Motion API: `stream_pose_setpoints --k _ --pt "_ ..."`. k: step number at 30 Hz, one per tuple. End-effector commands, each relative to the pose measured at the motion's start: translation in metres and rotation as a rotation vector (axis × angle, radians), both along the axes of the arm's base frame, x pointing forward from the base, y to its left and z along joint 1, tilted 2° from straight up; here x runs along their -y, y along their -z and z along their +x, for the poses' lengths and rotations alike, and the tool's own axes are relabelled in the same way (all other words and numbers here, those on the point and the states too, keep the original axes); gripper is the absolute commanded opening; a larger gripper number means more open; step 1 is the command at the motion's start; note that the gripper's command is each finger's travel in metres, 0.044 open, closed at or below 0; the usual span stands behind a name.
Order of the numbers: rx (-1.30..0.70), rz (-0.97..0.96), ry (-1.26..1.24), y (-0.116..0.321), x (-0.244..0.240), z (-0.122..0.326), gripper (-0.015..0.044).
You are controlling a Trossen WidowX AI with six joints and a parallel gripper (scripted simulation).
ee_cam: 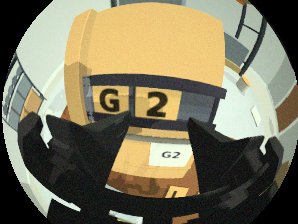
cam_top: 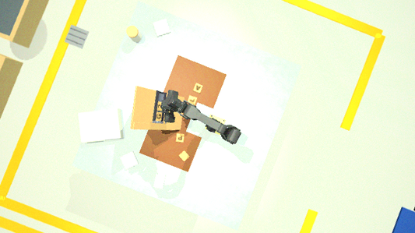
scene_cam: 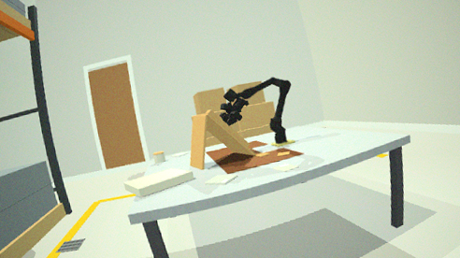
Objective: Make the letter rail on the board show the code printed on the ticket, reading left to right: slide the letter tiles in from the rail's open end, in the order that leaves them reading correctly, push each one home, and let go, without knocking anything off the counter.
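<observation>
The sloping wooden board (cam_top: 143, 108) (scene_cam: 229, 137) (ee_cam: 150, 45) carries a dark letter rail (cam_top: 161, 96) (ee_cam: 150, 81). In the wrist view, tile G (ee_cam: 109, 100) sits near the rail's left end. Tile 2 (ee_cam: 156, 104) is to its right, across a narrow dark gap. Bare rail shows right of the 2. The ticket (ee_cam: 171, 155) below reads G2. My gripper (ee_cam: 160, 118) is open and empty, its fingers spread in front of the rail, with the 2 seen between and beyond the tips. Whether a finger touches a tile cannot be told.
Loose tiles lie on the brown mats (cam_top: 206, 73) (cam_top: 155, 148): an A (cam_top: 197, 88), an L-like one (cam_top: 192, 99), one below the board (cam_top: 180, 137) and one unreadable (cam_top: 184, 156). A white box (cam_top: 100, 125) (scene_cam: 159, 181) and a small jar (cam_top: 133, 32) (scene_cam: 159, 157) stand on the counter.
</observation>
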State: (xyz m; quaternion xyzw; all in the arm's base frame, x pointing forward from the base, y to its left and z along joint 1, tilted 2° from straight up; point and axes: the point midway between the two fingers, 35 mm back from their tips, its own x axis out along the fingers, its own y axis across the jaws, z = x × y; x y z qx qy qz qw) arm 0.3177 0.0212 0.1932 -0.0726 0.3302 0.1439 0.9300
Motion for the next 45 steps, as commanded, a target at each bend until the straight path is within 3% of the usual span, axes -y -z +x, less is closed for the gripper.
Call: stream_pose_setpoints --k 1,30,41,45 --pt "0.006 -0.001 -0.006 -0.003 0.0 -0.002 0.0295" --pt "0.005 -0.001 -0.006 -0.013 0.0 -0.01 0.0295" --pt "0.001 0.0 -0.003 -0.01 0.0 -0.01 0.0006" --pt "0.001 0.0 -0.003 -0.01 0.0 -0.01 0.0"
